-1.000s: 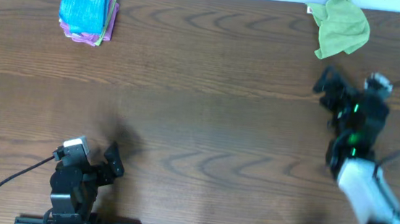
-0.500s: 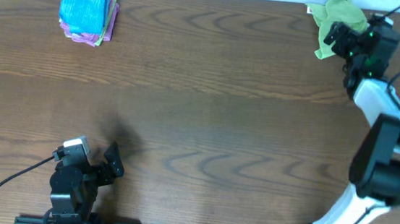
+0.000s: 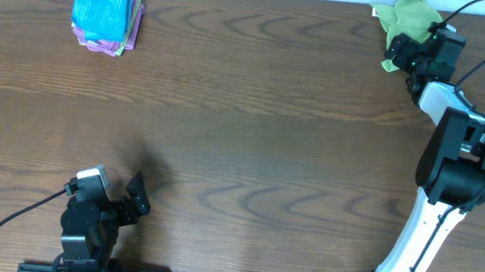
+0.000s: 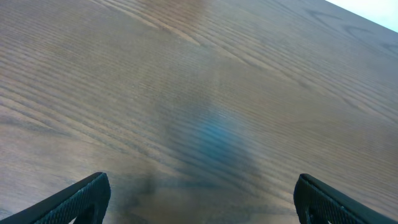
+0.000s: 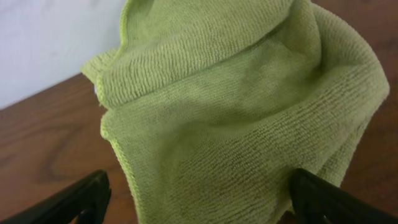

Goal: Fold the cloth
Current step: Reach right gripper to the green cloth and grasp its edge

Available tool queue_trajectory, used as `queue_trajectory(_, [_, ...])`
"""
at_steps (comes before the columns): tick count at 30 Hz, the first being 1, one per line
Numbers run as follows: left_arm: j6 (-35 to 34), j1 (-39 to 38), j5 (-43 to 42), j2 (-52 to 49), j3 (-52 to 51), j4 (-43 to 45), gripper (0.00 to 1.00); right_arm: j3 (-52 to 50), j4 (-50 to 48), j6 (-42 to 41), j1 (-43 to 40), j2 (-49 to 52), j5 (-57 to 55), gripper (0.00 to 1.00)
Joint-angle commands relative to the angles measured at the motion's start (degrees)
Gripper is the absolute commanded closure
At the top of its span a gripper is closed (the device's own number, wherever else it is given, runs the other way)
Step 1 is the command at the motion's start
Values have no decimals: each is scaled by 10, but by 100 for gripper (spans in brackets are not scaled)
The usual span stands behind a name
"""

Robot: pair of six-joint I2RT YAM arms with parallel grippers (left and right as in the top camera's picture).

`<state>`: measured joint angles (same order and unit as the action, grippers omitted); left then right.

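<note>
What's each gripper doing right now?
Left gripper: open, holding nothing.
Right gripper: open, jaws wide at the lime-green cloth, not gripping it.

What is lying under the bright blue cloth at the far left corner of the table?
Under the blue cloth lie pink and purple cloths, stacked, with only their edges showing. How many layers there are cannot be told, because the blue one covers them from above.

The cloth [image 5: 236,124] at one o'clock is soft, ribbed lime microfibre with a matt nap, lying on a table [image 3: 245,110] of smooth, faintly sheened dark wood grain, while the folded stack [image 3: 105,14] at eleven o'clock looks similarly fluffy towelling.
</note>
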<state>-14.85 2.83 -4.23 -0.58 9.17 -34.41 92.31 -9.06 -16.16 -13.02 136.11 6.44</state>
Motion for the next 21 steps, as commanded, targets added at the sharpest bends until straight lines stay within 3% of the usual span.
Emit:
queue_trajectory(1, [-2, -2, 6, 3, -3, 2, 5, 14, -1, 8, -5, 13, -11, 29])
queue_trajectory(4, [-2, -2, 6, 3, -3, 2, 5, 14, -1, 8, -5, 18, -11, 62])
queue_trajectory(5, [-2, -2, 6, 3, -3, 2, 4, 14, -1, 8, -5, 19, -11, 80])
queue_trajectory(7, [-2, -2, 6, 3, -3, 2, 5, 14, -5, 8, -5, 19, -11, 97])
queue_trajectory(10, [-2, -2, 6, 3, -3, 2, 5, 19, -3, 8, -5, 17, 1, 99])
queue_trajectory(14, [-2, -2, 6, 3, -3, 2, 5, 28, 3, 8, -3, -5, 99, 99])
queue_trajectory(21, [-2, -2, 6, 3, -3, 2, 5, 29, 62, 40, 33, -119, 174, 99])
